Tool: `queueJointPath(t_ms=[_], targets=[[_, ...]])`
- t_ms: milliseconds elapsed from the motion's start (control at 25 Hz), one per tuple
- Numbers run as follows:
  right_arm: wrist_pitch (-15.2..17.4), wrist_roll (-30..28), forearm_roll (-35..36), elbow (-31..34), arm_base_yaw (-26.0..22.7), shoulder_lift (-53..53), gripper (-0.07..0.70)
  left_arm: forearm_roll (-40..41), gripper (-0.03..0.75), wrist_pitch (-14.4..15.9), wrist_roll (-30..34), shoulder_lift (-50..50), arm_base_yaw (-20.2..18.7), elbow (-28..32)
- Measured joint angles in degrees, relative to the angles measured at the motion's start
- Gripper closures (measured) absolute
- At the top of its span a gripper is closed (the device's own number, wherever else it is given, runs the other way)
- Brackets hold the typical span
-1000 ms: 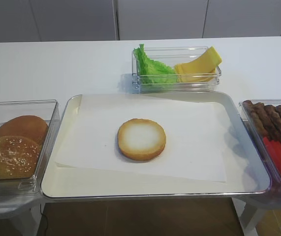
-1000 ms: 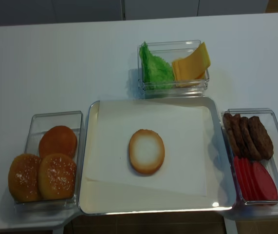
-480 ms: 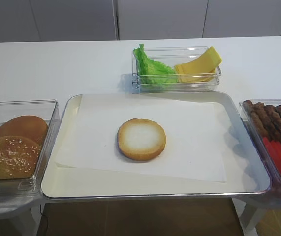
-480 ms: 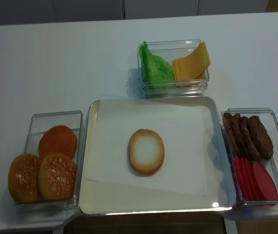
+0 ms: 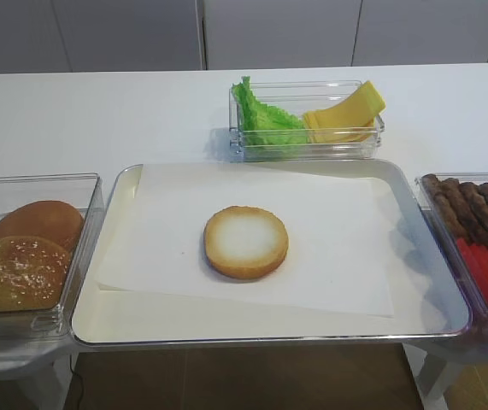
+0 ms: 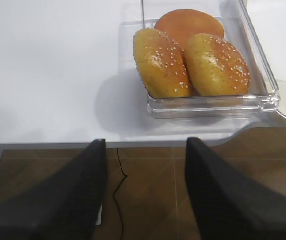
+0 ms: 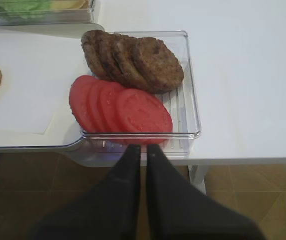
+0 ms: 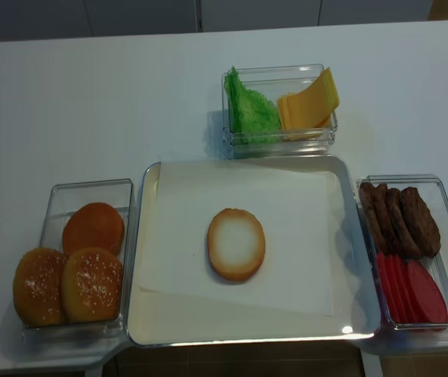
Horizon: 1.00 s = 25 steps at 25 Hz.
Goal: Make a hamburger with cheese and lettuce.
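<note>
Bun half (image 5: 246, 243) cut-face up at tray (image 5: 261, 333) centre, ready for toppings. Lettuce (image 5: 265, 120), cheese (image 5: 346, 115) behind tray. Left gripper (image 6: 145, 187) parted, empty; right gripper (image 7: 143, 155) clenched, empty.

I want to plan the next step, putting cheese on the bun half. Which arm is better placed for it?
Probably the right: the cheese lies right of centre. But the right gripper is shut, the left gripper open.
</note>
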Motion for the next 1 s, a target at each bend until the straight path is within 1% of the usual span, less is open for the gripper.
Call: queueJointPath(t_ms=[240,440,920,1000], targets=[[0.0,0.0,0.0,0.0,0.0,0.0,0.605,0.0,0.343,-0.1,0.0,-0.2,0.0,0.0],[0.0,0.0,0.0,0.0,0.0,0.0,0.605,0.0,0.343,-0.2,0.0,-2.4,0.0,0.1],[0.0,-0.1,0.0,0.0,0.0,0.0,0.605,0.0,0.345,-0.2,0.0,-2.5,0.0,0.1],[0.0,-0.1,0.0,0.0,0.0,0.0,0.605,0.0,0.345,-0.2,0.0,-2.5,-0.7,0.1]])
